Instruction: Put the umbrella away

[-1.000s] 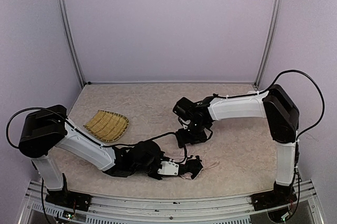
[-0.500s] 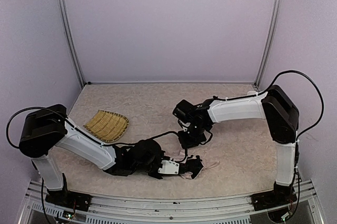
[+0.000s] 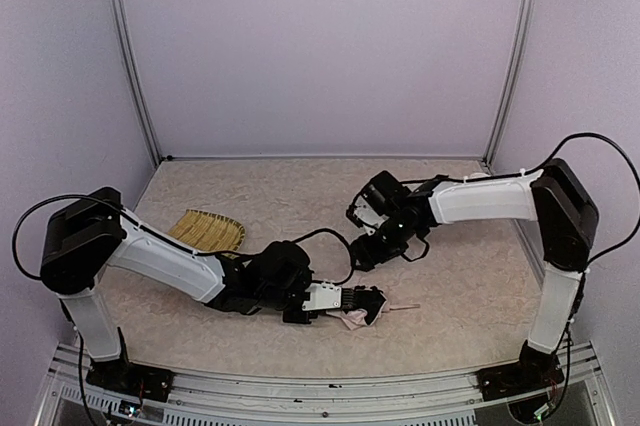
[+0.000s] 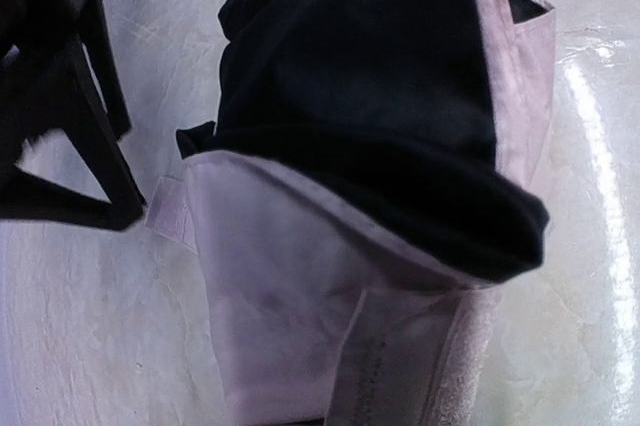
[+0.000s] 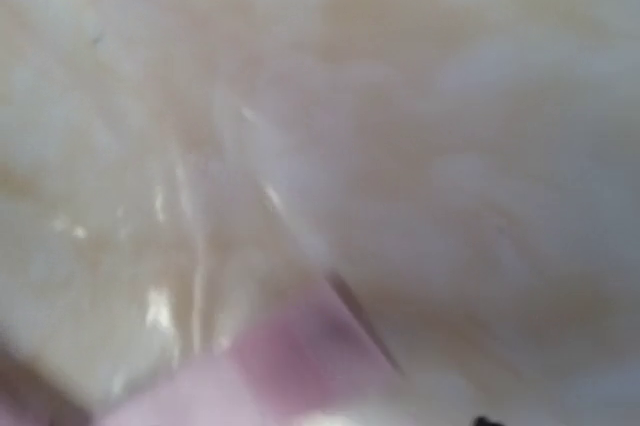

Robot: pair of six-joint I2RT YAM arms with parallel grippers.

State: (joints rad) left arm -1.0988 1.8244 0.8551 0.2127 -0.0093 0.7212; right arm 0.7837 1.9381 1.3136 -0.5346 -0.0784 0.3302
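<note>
As right tool (image 3: 364,254) drew back from pale pink thin-fabric compact umbrella (image 3: 360,315), its jaws unreadable through blur, left tool (image 3: 348,299) stayed clamped on it near front edge of bench (image 3: 300,196); stowing likely left-handed, not yet done.

Right wrist cam is pure mush for me: a blurry counter (image 5: 420,126) and a pink smear (image 5: 300,356) at the bottom edge that I can't name. On the top cam the right tool (image 3: 366,252) is a dark blob, too small to say how its jaws stand. The left wrist cam is stuffed with the umbrella (image 4: 380,146), cropped top and bottom, and it hides the left tool (image 3: 358,300) fingers. The black prongs (image 4: 85,136) at the left edge are cropped, no idea what they are. The left arm (image 3: 170,261) covers the yellow tray (image 3: 205,231) on its near-left edge.
</note>
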